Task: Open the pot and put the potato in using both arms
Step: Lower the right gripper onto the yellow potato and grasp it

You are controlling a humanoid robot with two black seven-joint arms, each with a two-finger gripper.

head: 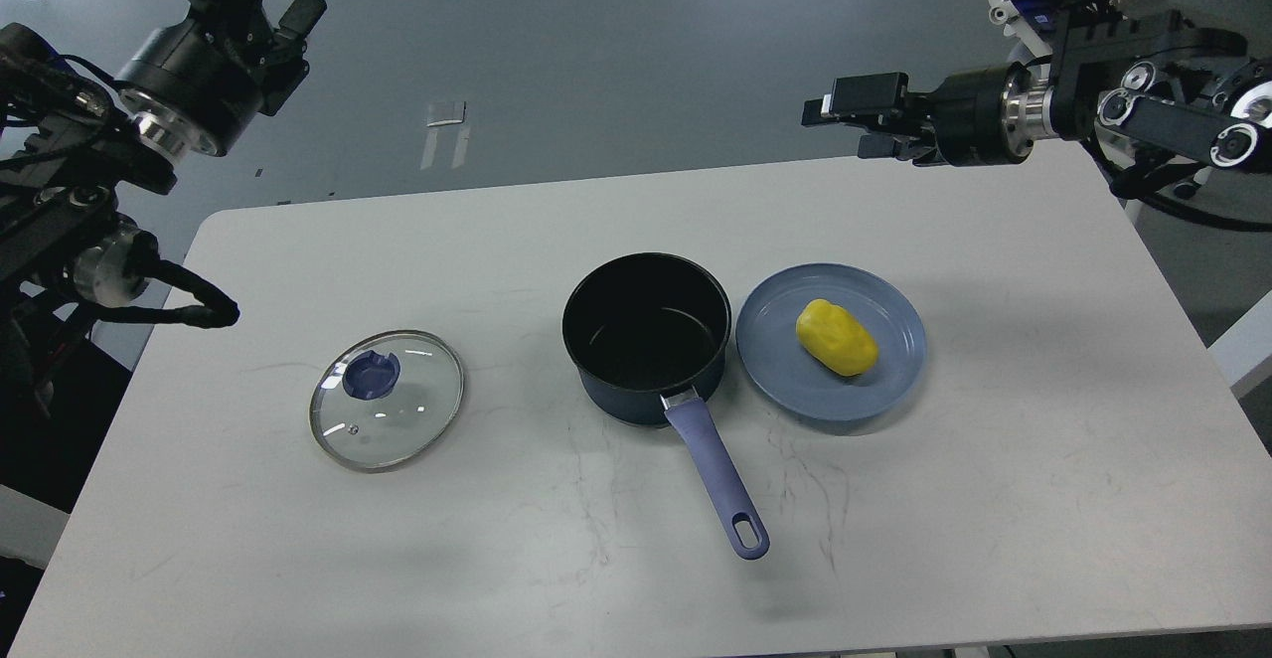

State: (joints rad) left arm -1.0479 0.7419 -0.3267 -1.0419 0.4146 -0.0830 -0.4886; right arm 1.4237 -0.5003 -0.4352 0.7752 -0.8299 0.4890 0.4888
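- Pot [646,335] standing upright near the middle of the white table [1043,459], mouth uncovered, black inside with nothing in it
- Long purple-blue handle [717,479] pointing toward the near edge of the table, a little to the right, with a slot hole at the end
- Potato [837,337] lying on the blue plate [785,370], yellow and oval, somewhat right of the plate centre
- Plate just beside the pot on its right; rims very close, touching or not cannot be told
- Glass lid [388,400] lying flat on the table well to the left of the pot, metal rim around, blue knob [372,375] seen in its upper left part
- Left gripper [268,17] raised high at the far left, beyond the table edge, holding nothing; dark and seen at an angle, so open or closed cannot be told
- Right gripper [845,116] raised over the far right edge of the table, pointing to the left, holding nothing; fingers [863,96] seen with a small gap between upper and lower one, apparently parted
- Both grippers well apart from pot, potato and lid
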